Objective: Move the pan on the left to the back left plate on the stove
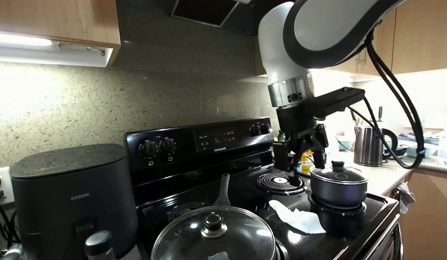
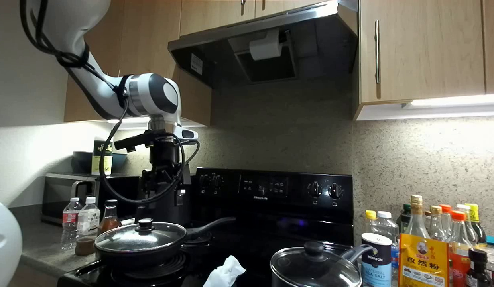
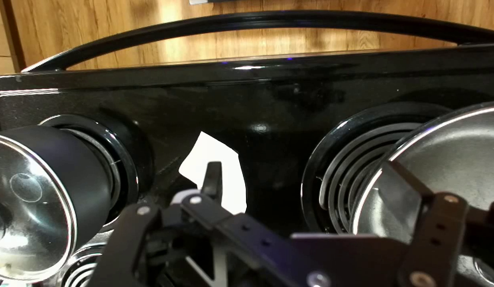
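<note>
Hovers above a black stove (image 3: 250, 103) with end effector (image 3: 309, 178) spread wide, apart from the glass-lidded pan (image 2: 139, 241) partly covering the front left ring (image 3: 344, 171), just in front of the back left plate (image 1: 183, 208), with long handle (image 2: 211, 227) slanting toward the control panel (image 2: 274, 196).

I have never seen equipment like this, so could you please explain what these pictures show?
The large machine is a robot arm, ending in a two-fingered gripper. Two pictures come from cameras standing outside it in different places; one is taken from its wrist, looking down over the stove. On the stove, a wide lidded pan sits over one front heating ring and a smaller, deeper lidded pot over the other front ring. A white paper or cloth lies between them. The gripper is open and holds nothing.
</note>
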Controlling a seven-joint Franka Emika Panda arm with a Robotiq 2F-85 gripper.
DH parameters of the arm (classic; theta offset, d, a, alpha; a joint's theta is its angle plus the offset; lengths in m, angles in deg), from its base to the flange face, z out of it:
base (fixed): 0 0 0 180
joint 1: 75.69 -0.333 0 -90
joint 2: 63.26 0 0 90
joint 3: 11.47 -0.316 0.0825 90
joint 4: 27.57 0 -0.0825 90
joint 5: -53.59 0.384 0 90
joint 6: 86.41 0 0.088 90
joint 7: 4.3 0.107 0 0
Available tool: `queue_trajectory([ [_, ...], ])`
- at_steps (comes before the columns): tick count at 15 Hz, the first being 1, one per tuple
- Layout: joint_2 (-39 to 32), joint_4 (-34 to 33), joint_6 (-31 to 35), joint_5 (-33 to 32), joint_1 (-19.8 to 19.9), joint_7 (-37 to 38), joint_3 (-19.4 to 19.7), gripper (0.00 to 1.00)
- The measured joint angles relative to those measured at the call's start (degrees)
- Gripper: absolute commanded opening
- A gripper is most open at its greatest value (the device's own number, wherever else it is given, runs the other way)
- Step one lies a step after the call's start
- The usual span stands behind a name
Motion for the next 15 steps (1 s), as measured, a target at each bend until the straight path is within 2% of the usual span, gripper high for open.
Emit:
queue_trajectory([
  [7, -0.12, -0.20, 0.00, 0.07, -0.70, 0.10, 0.41, 1.00],
  [15, -5.08, -5.50, 1.60, 0.09, -1.78, 9.10, 0.31, 1.00],
])
